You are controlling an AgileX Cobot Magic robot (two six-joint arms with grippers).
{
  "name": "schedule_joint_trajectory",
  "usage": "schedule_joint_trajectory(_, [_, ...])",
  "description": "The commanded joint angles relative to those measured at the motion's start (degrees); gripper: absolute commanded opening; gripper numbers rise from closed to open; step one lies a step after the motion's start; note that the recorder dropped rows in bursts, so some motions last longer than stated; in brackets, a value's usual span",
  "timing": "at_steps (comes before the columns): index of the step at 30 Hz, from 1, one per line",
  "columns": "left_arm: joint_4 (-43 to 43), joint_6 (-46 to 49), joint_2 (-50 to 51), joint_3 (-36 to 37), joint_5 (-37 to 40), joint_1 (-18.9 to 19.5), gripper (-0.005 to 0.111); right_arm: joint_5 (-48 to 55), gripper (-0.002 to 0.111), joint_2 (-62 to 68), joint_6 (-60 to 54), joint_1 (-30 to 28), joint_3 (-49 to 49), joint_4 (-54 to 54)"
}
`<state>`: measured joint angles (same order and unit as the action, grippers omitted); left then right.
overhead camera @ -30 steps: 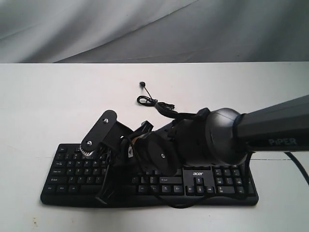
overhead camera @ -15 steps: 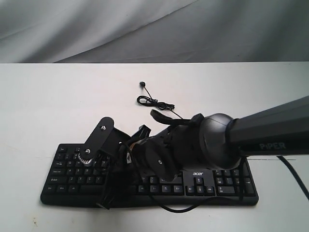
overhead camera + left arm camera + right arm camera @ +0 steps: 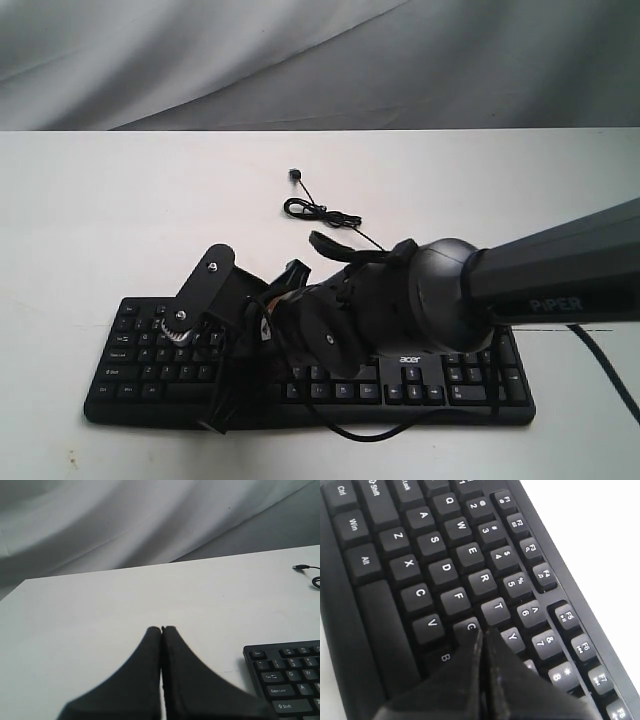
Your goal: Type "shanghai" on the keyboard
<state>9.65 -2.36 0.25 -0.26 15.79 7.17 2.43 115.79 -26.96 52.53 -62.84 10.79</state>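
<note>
On white table [image 3: 100, 220], flat: keyboard [image 3: 470, 385]. At its G key [image 3: 466, 625], right gripper [image 3: 482, 632], jaws together, seemingly mid-word. Beyond its Esc key [image 3: 257, 655], left gripper [image 3: 161, 629], likewise closed. Next: press one key squarely, lift clear.

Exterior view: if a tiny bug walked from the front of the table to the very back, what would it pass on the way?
keyboard → coiled cable → plug end → grey cloth. The black arm hangs over the keyboard, so it is left out of the order.
</note>
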Motion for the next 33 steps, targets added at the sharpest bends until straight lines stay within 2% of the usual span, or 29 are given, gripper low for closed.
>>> schedule_joint_trajectory(1, [-0.1,-0.25,-0.25,0.26,-0.57,-0.42,0.0,-0.84,0.0,0.14,0.0,-0.04,0.1,-0.52])
schedule_joint_trajectory(8, [-0.1,-0.25,-0.25,0.26,-0.57,-0.42,0.0,-0.84,0.0,1.67,0.0,-0.04,0.1,-0.52])
schedule_joint_trajectory(14, [-0.1,-0.25,-0.25,0.26,-0.57,-0.42,0.0,-0.06,0.0,-2.87,0.0,-0.04,-0.45,-0.84])
schedule_joint_trajectory(21, [-0.1,-0.25,-0.25,0.26,-0.57,-0.42,0.0,10.09,0.0,3.37,0.0,1.68,-16.66,-5.27])
schedule_joint_trajectory(23, [-0.1,-0.25,-0.25,0.26,-0.57,-0.42,0.0,10.25,0.0,5.86,0.0,2.72,-19.73,-5.27])
schedule_joint_trajectory(33, [-0.1,-0.25,-0.25,0.26,-0.57,-0.42,0.0,7.89,0.0,10.63,0.0,5.17,-21.7,-2.73])
